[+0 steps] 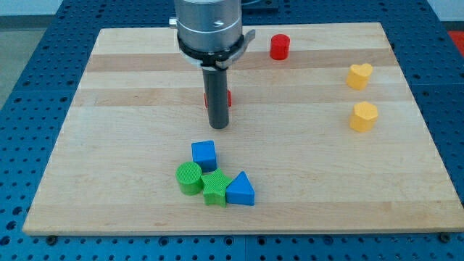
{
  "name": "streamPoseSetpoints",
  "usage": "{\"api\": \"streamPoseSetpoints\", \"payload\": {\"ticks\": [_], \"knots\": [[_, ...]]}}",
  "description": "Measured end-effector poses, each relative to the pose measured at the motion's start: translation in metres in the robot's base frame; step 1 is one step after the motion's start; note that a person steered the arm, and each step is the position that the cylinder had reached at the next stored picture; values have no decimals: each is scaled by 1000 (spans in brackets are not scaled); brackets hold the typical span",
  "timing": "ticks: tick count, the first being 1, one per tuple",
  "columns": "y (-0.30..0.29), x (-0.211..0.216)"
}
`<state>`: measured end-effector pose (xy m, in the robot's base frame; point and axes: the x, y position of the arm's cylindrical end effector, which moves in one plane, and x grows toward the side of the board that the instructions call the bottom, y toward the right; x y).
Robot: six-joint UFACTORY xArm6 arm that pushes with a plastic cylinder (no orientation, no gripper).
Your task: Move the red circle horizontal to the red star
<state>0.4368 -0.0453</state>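
Observation:
The red circle [280, 47] stands near the view's top, right of the middle of the board. The red star [228, 97] is almost wholly hidden behind my rod; only slivers of red show at the rod's sides. My tip [219, 126] rests on the board just below the red star, well to the left of and below the red circle.
A blue cube [204, 154], green circle [189, 178], green star [214, 188] and blue triangle [241, 190] cluster below my tip. A yellow heart [359, 75] and a yellow hexagon [364, 116] sit at the view's right. The wooden board [109, 145] ends near all sides.

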Motion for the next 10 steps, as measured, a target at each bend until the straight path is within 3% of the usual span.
{"api": "streamPoseSetpoints", "payload": {"ticks": [1, 3, 4, 5, 6, 8, 9, 10], "knots": [[-16, -59], [-7, -47], [36, -17], [42, -17], [132, -75], [184, -97], [211, -193], [210, -242]]}}
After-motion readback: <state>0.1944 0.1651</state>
